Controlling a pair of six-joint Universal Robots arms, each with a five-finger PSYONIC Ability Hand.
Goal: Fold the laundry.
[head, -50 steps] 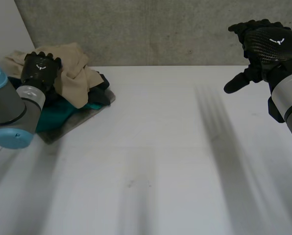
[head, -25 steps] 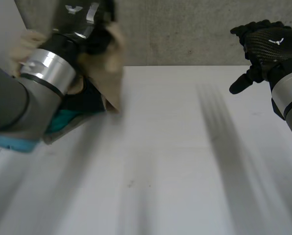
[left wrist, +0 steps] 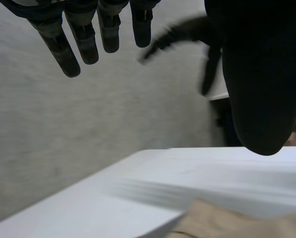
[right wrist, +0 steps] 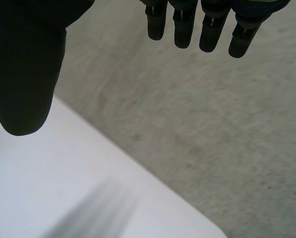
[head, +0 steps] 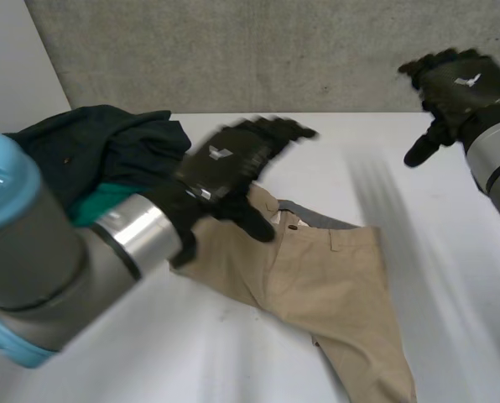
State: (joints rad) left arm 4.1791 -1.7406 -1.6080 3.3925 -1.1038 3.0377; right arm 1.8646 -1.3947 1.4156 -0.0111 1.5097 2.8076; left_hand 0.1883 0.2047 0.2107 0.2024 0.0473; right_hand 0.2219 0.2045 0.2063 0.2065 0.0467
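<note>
A pair of tan trousers (head: 325, 281) lies spread on the white table (head: 451, 277), its waistband toward the middle and one leg running to the near edge. My left hand (head: 233, 164) hovers above the waistband end with fingers straight and spread, holding nothing. In the left wrist view its fingers (left wrist: 83, 39) and thumb point at the far wall, with a strip of the tan trousers (left wrist: 237, 223) below. My right hand (head: 460, 88) is raised at the far right, open and empty; its fingers (right wrist: 202, 25) are straight in the right wrist view.
A heap of laundry sits at the far left: a dark green garment (head: 99, 151) on top and a teal piece (head: 99, 203) beneath it. A grey concrete wall (head: 275, 50) stands behind the table.
My left hand lifted the tan trousers off the heap, swung right and let them drop onto the table; it now stands open above them. The right hand barely moved.
</note>
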